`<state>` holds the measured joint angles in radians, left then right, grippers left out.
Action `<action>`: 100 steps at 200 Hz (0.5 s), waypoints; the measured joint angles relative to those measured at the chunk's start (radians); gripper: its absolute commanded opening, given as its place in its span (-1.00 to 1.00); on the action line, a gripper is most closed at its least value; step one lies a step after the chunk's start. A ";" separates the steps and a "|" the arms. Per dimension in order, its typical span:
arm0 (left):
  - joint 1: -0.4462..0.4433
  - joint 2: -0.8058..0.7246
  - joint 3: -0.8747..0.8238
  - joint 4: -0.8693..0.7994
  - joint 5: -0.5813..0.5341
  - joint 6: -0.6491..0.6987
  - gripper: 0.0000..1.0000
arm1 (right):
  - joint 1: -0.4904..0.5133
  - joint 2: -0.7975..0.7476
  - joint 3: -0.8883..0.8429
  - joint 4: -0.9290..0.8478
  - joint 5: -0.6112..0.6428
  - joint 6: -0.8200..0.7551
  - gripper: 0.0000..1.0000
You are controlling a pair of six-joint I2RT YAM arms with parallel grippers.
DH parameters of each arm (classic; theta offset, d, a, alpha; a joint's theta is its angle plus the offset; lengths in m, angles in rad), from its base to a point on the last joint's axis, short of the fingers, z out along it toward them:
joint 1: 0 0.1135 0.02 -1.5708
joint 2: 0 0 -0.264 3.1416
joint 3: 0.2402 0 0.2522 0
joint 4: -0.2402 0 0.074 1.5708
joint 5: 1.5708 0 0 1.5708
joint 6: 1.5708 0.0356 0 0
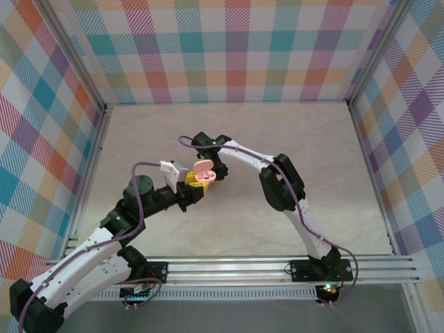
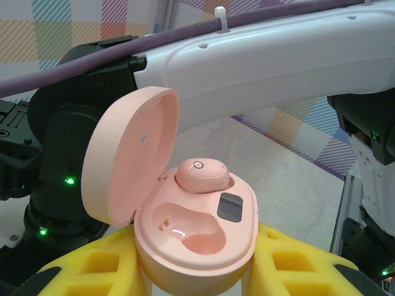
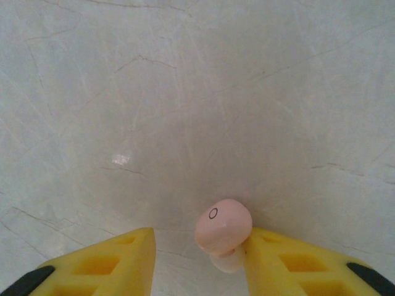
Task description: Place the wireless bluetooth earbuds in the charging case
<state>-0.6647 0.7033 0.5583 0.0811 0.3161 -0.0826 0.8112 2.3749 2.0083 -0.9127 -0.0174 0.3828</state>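
Left wrist: glossy oval charging case [image 2: 199, 258]

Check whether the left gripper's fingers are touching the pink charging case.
Touching. The left wrist view shows the yellow left fingers pressed against both sides of the open charging case, with no gap.

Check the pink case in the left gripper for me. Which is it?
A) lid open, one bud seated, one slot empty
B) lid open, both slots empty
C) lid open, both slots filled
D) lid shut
A: in the left wrist view the charging case has its lid swung up, one pink earbud sits in the farther slot, and the nearer slot is bare.
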 measured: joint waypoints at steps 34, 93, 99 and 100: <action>0.000 -0.003 0.000 0.000 0.000 0.000 -0.40 | 0.001 0.017 0.081 -0.053 0.079 -0.034 -0.10; 0.000 -0.007 0.000 0.000 0.000 0.000 -0.40 | 0.006 0.053 0.172 -0.110 0.108 -0.060 -0.25; 0.000 -0.007 0.000 0.000 0.000 0.000 -0.40 | 0.008 0.059 0.172 -0.115 0.107 -0.060 -0.25; 0.000 -0.007 0.000 0.000 0.000 0.000 -0.40 | 0.009 0.059 0.172 -0.116 0.108 -0.060 -0.25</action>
<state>-0.6647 0.6960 0.5579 0.0807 0.3161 -0.0830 0.8200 2.4340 2.1807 -1.0283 0.0902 0.3233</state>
